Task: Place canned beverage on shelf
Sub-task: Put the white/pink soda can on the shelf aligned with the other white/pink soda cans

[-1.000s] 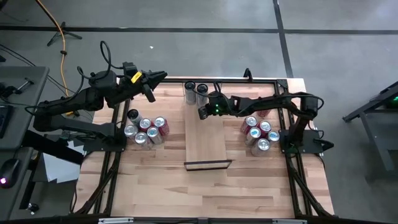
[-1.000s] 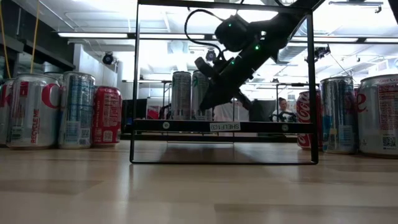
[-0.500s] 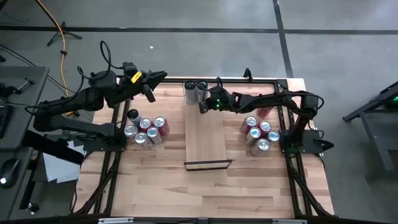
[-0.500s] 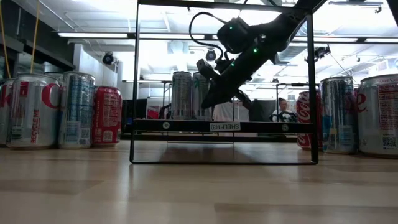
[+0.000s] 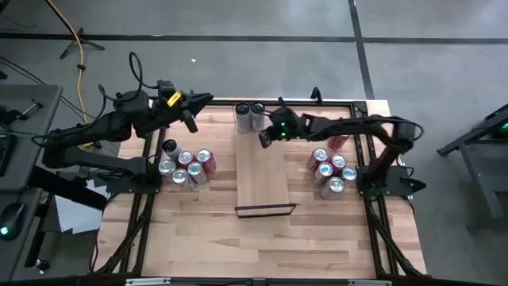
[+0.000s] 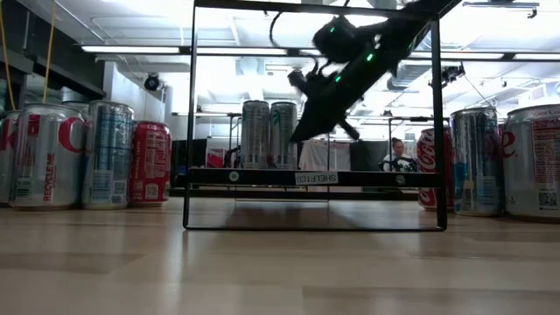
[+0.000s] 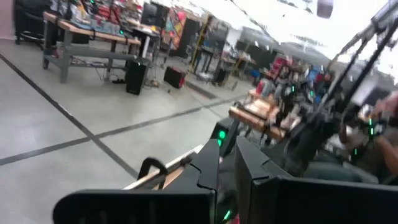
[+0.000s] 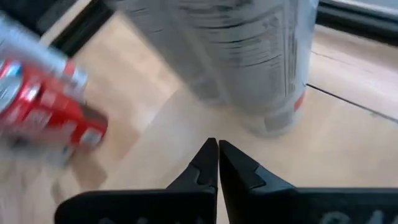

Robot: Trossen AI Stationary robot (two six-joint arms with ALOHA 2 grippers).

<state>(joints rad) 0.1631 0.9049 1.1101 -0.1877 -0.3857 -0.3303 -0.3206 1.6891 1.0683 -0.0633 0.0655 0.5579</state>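
Two tall silver cans [image 5: 249, 115] [image 6: 269, 133] stand upright on their bases at the far end of the pale wooden shelf [image 5: 263, 179], whose black lip [image 5: 266, 210] faces the near edge. My right gripper [image 5: 263, 141] [image 6: 299, 136] [image 8: 217, 155] hovers shut and empty just to the right of the cans, slanting down above the shelf. The nearer can [image 8: 249, 62] fills the upper middle of its wrist view. My left gripper [image 5: 193, 111] [image 7: 227, 165] waits shut, raised over the table's far left.
A cluster of red and silver cans [image 5: 184, 167] stands left of the shelf, another cluster [image 5: 329, 171] to its right. A black frame [image 5: 349, 103] borders the table. A red can [image 8: 50, 106] shows beyond the shelf in the right wrist view.
My right gripper has risen and drawn back a little from the two tall cans, toward the table's right, rolling somewhat, still shut. The cans stay upright, the right one now a little nearer the far edge.
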